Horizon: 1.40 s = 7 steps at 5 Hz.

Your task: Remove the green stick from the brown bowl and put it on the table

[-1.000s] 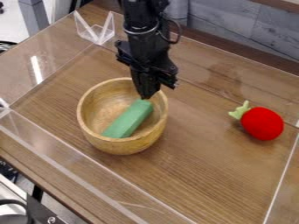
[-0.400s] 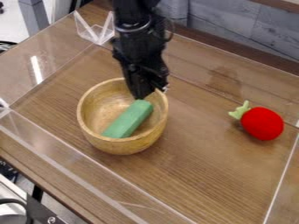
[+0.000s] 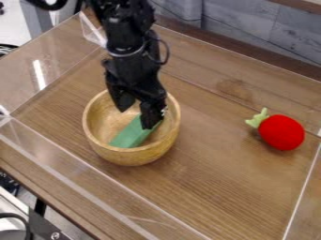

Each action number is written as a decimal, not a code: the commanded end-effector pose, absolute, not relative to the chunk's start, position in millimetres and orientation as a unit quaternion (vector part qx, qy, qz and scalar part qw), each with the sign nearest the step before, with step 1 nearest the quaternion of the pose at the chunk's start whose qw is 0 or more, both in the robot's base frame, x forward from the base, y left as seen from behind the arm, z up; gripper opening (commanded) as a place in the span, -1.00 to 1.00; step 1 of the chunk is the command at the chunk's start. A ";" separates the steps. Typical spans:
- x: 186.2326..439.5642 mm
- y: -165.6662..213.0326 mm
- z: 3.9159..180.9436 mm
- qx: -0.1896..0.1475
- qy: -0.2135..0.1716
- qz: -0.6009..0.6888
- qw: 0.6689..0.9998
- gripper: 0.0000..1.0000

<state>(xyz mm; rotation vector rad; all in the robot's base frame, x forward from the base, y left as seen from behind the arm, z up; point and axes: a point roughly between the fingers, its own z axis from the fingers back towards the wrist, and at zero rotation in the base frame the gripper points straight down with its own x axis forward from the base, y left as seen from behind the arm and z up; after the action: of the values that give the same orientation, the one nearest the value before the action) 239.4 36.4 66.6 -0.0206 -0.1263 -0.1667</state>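
My gripper (image 3: 139, 114) is spread over the bowl (image 3: 96, 134), its fingers near the stick (image 3: 130, 137) lying inside the bowl. If I come down off-centre, a finger could catch the bowl's wall and tip it.

No readable text, labels, brands, numbers or signs. Bowl (image 3: 97, 134), block (image 3: 130, 136), strawberry (image 3: 282, 133), table (image 3: 226, 178) and arm (image 3: 127, 42): nothing legible on any. Same for the grey wall (image 3: 251, 42) behind, just plank lines.
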 end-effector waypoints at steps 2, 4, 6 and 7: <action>245.0 43.4 46.1 -0.006 -0.087 -0.029 0.996 1.00; 261.9 32.5 32.5 -0.016 -0.088 -0.047 0.995 -1.00; 266.1 38.1 36.3 -0.023 -0.086 -0.035 0.995 -1.00; 263.8 34.9 37.7 -0.027 -0.084 -0.034 0.995 -1.00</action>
<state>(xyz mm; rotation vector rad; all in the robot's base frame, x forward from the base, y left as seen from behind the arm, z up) 256.3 33.2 27.8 -0.0614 -0.1280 -0.0701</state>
